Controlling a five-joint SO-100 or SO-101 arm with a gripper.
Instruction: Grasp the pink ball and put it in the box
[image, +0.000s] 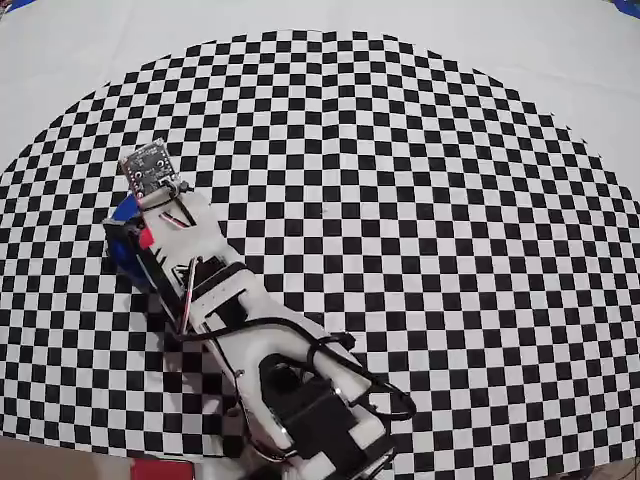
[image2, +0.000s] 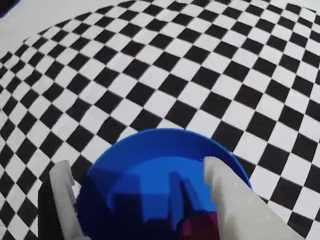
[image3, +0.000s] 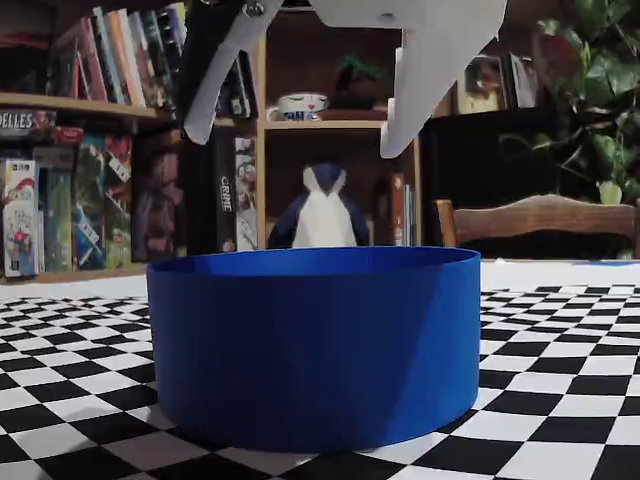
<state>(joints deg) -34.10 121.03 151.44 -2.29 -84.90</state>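
The blue box (image2: 150, 165) stands on the checkered cloth. In the wrist view it lies right below my gripper (image2: 137, 165). The jaws are wide open and hold nothing. The pink ball (image2: 200, 226) shows as a magenta patch inside the box at the view's bottom edge, beside the right finger (image2: 225, 195). In the fixed view my gripper (image3: 295, 140) hangs open above the box (image3: 315, 340), whose wall hides the ball. In the overhead view the arm (image: 250, 320) covers most of the box (image: 124, 238).
The checkered cloth (image: 420, 230) spreads to the right of and beyond the arm, on a white table. In the fixed view, bookshelves (image3: 80, 150), a penguin figure (image3: 322, 212) and a wooden chair (image3: 540, 215) stand behind the table.
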